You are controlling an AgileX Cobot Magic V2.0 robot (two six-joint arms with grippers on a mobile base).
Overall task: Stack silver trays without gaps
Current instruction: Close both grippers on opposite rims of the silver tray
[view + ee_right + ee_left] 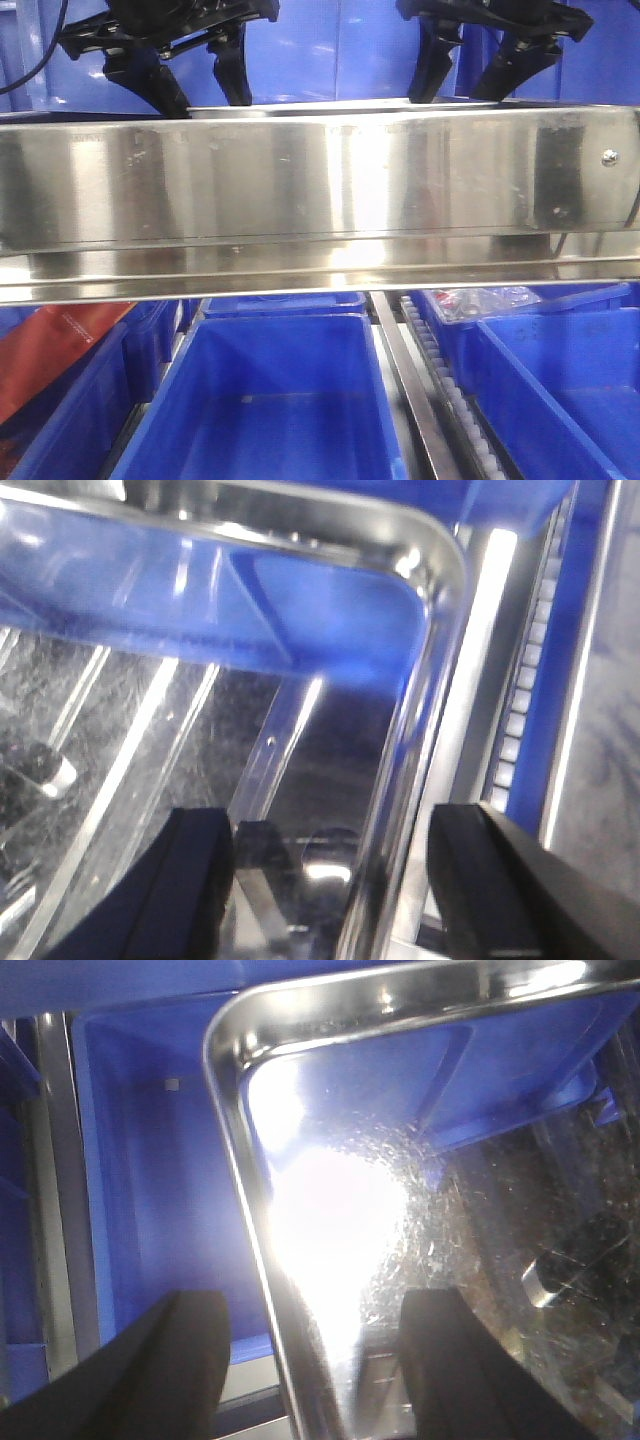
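Both spread, empty: left end effector (315, 1360), right end effector (330, 880) straddle silver tray (400, 1290) rim.

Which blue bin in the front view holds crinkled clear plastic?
The right rear bin, just under the steel band; the centre bin shows none.

No lettering, number, brand or sign can be read in any view. In the front view, the red packet (52, 352) at the lower left of the frame carries a short line of pale marks near its upper edge, too small and blurred to make out. The clear wrapper (482, 299) lying in a blue bin (445, 330) at the right shows red patches, but no legible print. Both wrist views show only glare and reflections.
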